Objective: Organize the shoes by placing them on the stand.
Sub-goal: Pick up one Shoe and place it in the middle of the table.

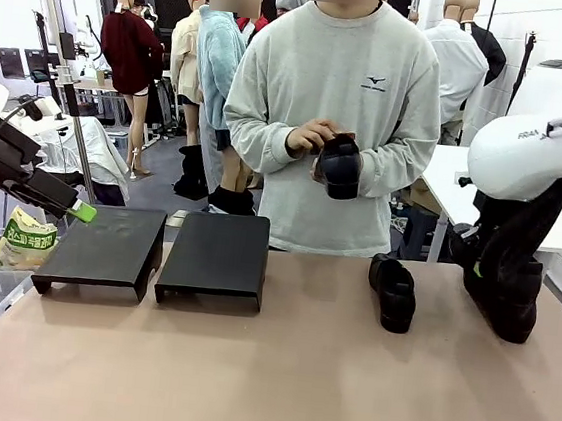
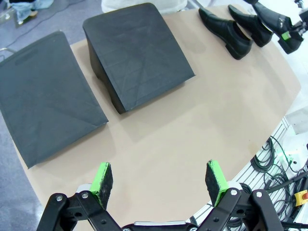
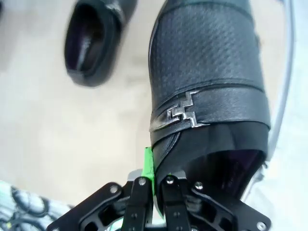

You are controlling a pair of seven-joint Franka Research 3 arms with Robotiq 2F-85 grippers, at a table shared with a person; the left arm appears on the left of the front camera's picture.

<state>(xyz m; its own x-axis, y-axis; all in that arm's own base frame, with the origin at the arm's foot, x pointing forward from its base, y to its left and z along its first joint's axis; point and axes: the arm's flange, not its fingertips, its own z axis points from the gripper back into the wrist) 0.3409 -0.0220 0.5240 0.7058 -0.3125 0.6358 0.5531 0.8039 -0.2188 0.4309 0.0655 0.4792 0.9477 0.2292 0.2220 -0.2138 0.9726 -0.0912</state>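
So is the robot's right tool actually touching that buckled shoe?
Touching. The right wrist view shows the right tool shut on the rim of the buckled shoe, with the leather pinched and no gap visible.

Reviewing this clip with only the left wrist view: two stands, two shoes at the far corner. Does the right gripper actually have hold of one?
Observer: Yes. In the right wrist view the right gripper is shut on the outer shoe's back rim.
Reviewer: Any more shoes?
Observer: The front view shows a person holding a third shoe.
Reviewer: Any detail on the gripped one?
Observer: A silver clasp on its upper.
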